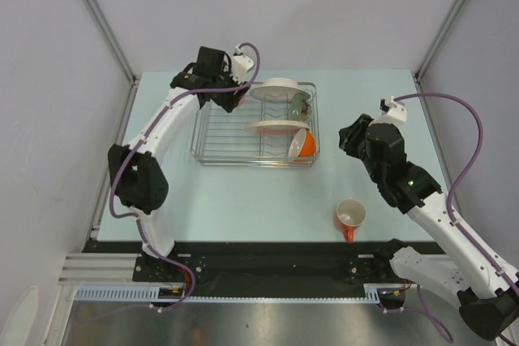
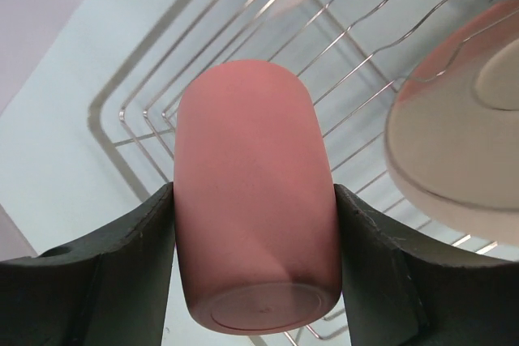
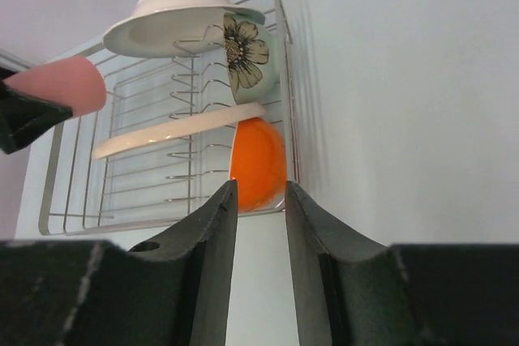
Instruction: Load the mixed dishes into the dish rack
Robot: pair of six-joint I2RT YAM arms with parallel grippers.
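The silver wire dish rack (image 1: 223,139) sits at the back middle of the table. My left gripper (image 1: 234,95) hovers over its far left corner, shut on the pink handleless cup (image 2: 251,192), with a finger pressed against each side of it. The cup's base faces the left wrist camera. In the rack are a white bowl (image 1: 280,88), a cream plate (image 1: 274,126), a floral cup (image 3: 247,58) and an orange bowl (image 3: 258,164). My right gripper (image 3: 259,192) is open and holds nothing, just right of the rack. The orange mug (image 1: 350,216) stands upright on the table, near the front.
Grey walls with metal frame posts close in the table on the left, back and right. A black rail (image 1: 268,261) runs along the near edge between the arm bases. Purple cables loop off both wrists.
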